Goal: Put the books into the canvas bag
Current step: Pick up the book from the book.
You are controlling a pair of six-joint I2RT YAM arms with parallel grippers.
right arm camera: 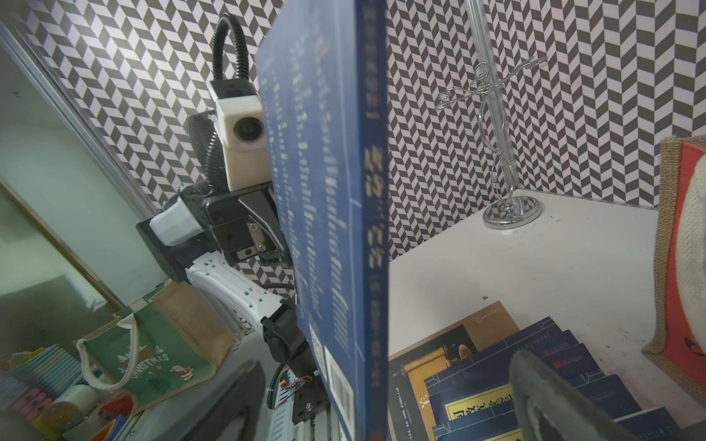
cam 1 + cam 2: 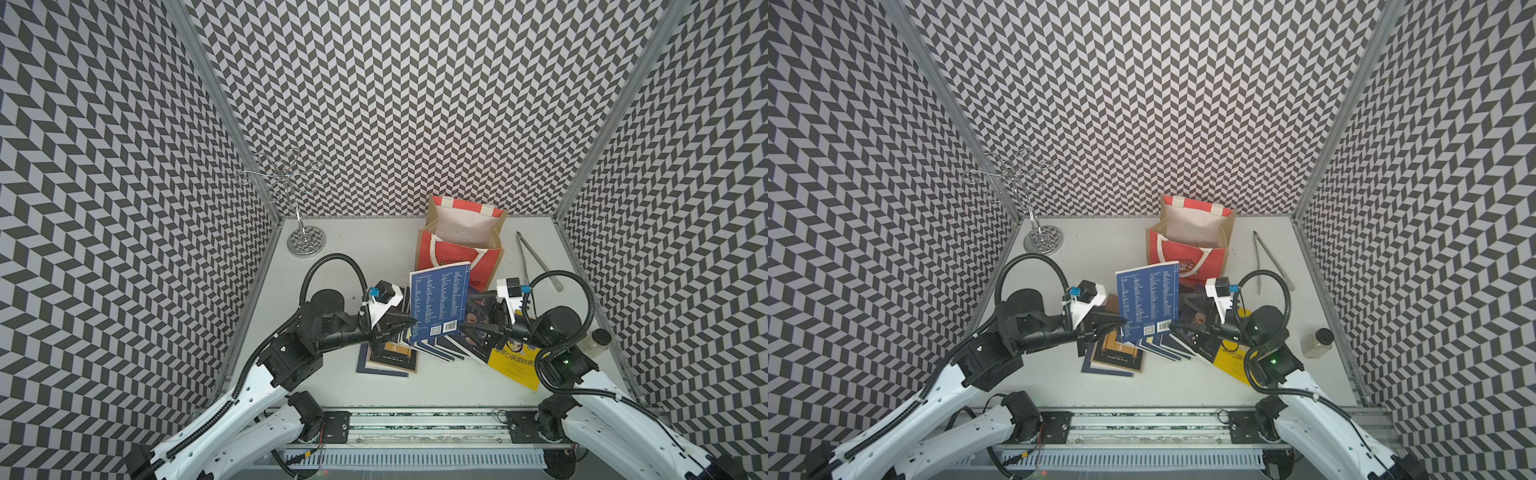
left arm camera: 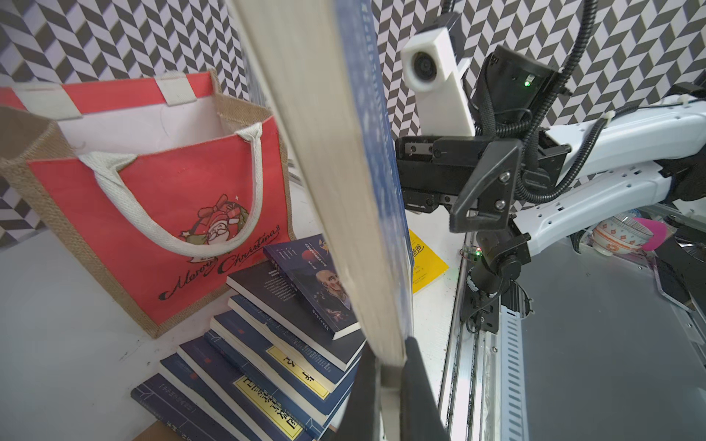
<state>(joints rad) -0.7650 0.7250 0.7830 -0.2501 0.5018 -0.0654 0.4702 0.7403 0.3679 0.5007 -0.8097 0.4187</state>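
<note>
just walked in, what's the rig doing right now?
The left gripper is shut on a lower corner of a thin blue paperback with white print, holding it upright above the fanned pile of navy paperbacks on the white table. The right gripper is open, with a jaw on either side of that book, not gripping it. The red-fronted jute bag with white handles stands open behind the pile, and no book shows inside it.
</note>
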